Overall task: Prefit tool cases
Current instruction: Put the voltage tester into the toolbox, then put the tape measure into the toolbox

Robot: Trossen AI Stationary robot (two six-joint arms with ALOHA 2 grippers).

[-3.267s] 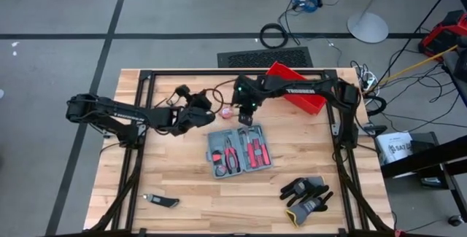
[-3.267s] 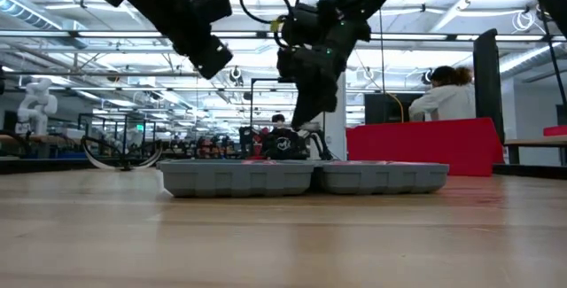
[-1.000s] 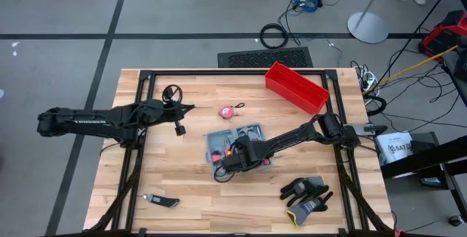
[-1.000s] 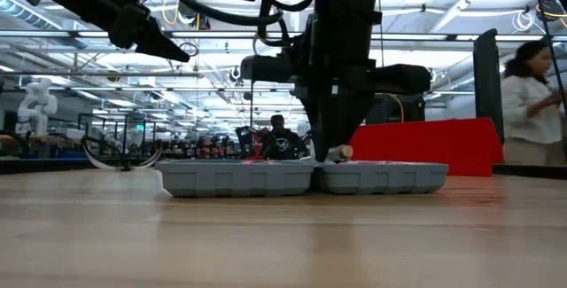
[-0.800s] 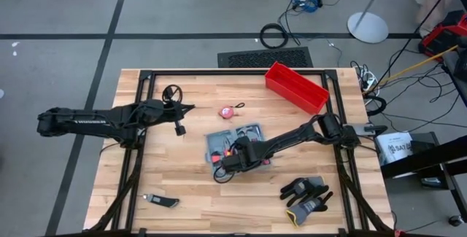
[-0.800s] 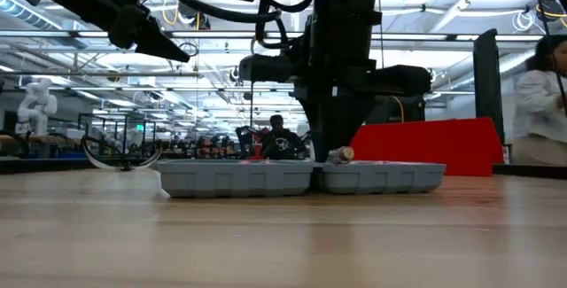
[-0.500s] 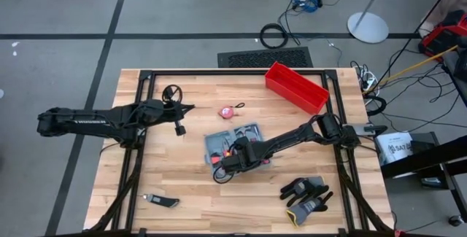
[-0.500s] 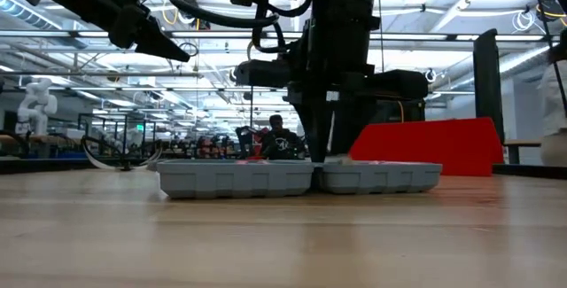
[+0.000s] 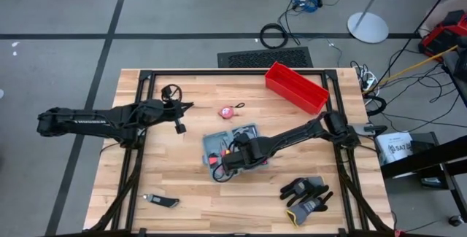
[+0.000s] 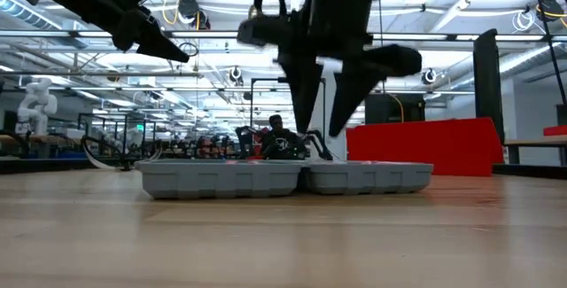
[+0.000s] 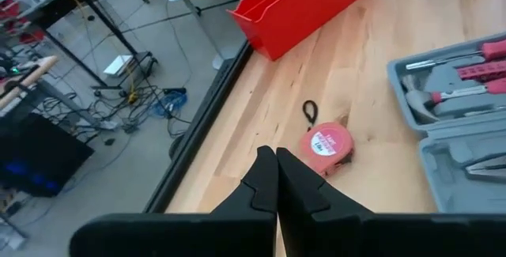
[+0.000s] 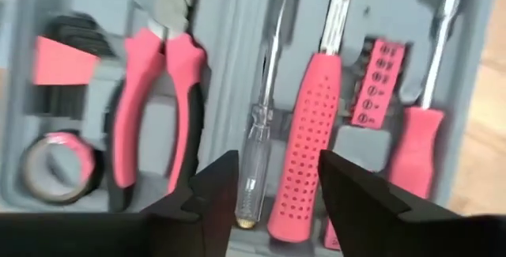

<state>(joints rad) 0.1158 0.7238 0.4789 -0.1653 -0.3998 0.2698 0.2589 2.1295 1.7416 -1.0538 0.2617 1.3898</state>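
The grey-blue tool case point(image 9: 213, 144) lies open and flat on the wooden table, both halves down point(image 10: 221, 179). Its slots hold pink-handled pliers point(image 12: 150, 91), a clear-handled screwdriver point(image 12: 257, 130) and a pink screwdriver point(image 12: 308, 130). My right gripper point(image 12: 277, 186) hangs open above the case point(image 10: 323, 102), pointing steeply down. Its fingertips stand either side of the clear handle's end without touching it. My left gripper point(image 11: 275, 170) is shut and empty, held high over the table's left part point(image 9: 188, 107).
A red bin point(image 9: 295, 86) stands at the far right. A pink tape measure point(image 11: 328, 142) lies on the table between it and the case. Black gloves point(image 9: 306, 193) lie near the right front, and a small utility knife point(image 9: 160, 201) lies near the left front.
My right gripper has opened and risen off the case, leaving the clear-handled screwdriver lying in it. The case has slid slightly toward the table's left.
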